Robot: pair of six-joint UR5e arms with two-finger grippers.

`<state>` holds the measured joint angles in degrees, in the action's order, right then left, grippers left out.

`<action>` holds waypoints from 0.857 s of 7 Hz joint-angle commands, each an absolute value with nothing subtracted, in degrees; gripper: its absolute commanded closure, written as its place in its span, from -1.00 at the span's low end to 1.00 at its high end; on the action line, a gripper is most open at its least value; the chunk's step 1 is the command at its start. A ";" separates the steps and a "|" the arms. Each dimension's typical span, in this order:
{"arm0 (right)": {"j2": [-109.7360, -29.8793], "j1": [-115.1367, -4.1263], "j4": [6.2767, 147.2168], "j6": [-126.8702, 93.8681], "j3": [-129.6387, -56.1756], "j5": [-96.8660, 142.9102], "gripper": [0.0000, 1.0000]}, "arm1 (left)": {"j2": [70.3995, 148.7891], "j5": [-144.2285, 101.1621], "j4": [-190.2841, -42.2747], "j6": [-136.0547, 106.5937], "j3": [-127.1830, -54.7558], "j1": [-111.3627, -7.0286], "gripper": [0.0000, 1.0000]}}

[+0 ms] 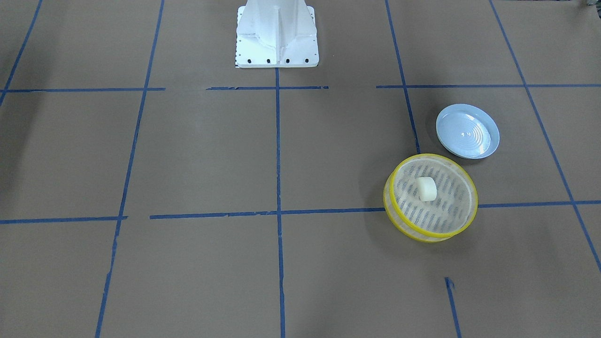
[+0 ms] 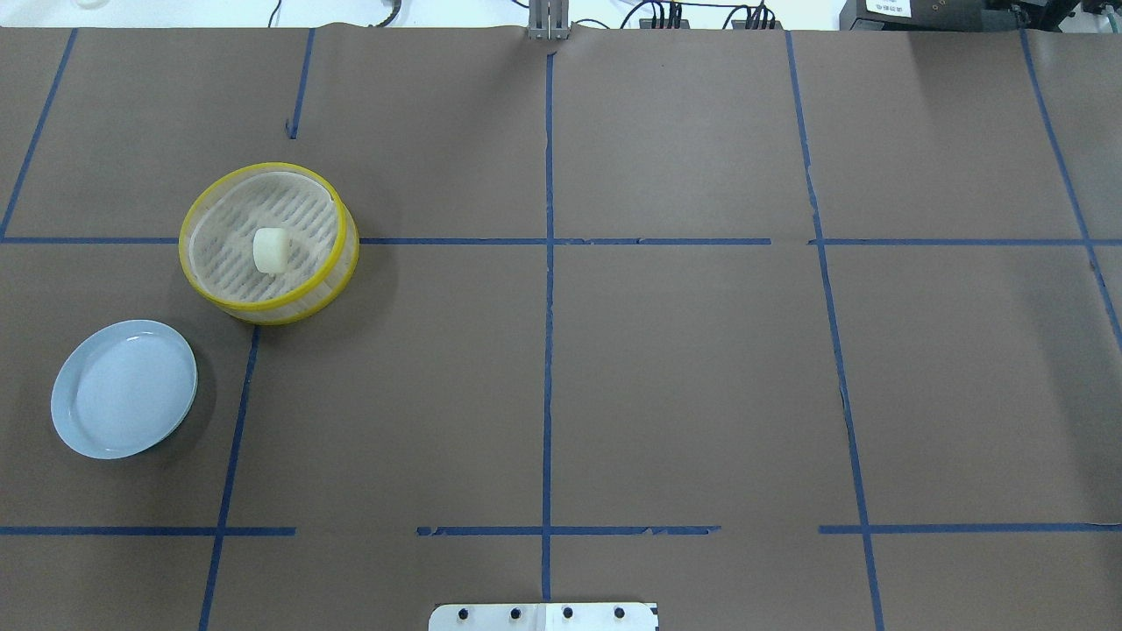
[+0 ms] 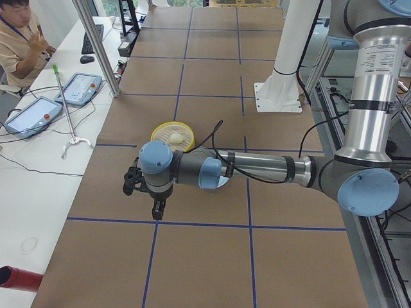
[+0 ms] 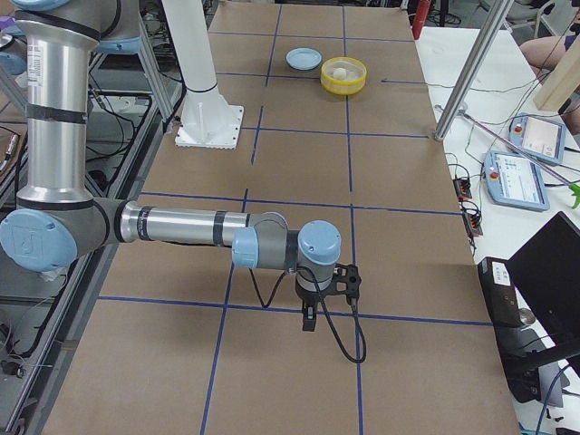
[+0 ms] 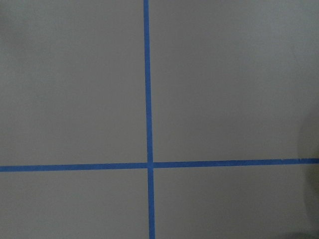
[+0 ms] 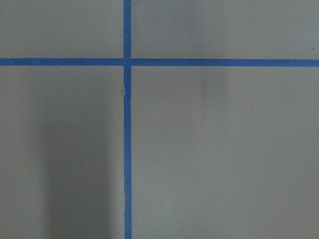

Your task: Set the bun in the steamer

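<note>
The cream-white bun lies inside the yellow-rimmed steamer, near the middle of its slatted floor. It shows the same way in the overhead view, bun in steamer. Neither gripper is near it. My left gripper shows only in the exterior left view, pointing down over bare table nearer the table's end than the steamer. My right gripper shows only in the exterior right view, far from the steamer. I cannot tell whether either is open or shut.
A pale blue plate with nothing on it sits beside the steamer, on the robot's side; it also shows in the overhead view. The white robot base stands at mid-table. Both wrist views show only brown table and blue tape lines.
</note>
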<state>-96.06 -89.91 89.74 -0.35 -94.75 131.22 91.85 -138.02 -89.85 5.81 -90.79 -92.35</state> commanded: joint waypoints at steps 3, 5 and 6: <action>-96.06 -89.91 89.74 -0.35 -94.75 131.22 -1.00 | 90.71 -137.64 -79.28 10.63 -94.21 -92.72 -0.99; -96.06 -89.91 89.74 -0.35 -94.75 131.22 -1.00 | 88.08 -137.81 -79.45 10.37 -96.14 -92.64 -1.00; -96.06 -89.91 89.74 -0.35 -94.75 131.22 -1.00 | 86.15 -138.51 -80.06 10.72 -96.24 -92.72 -1.00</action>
<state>-96.06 -89.91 89.74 -0.35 -94.75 131.22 88.31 -137.93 -79.61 10.49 -95.57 -92.66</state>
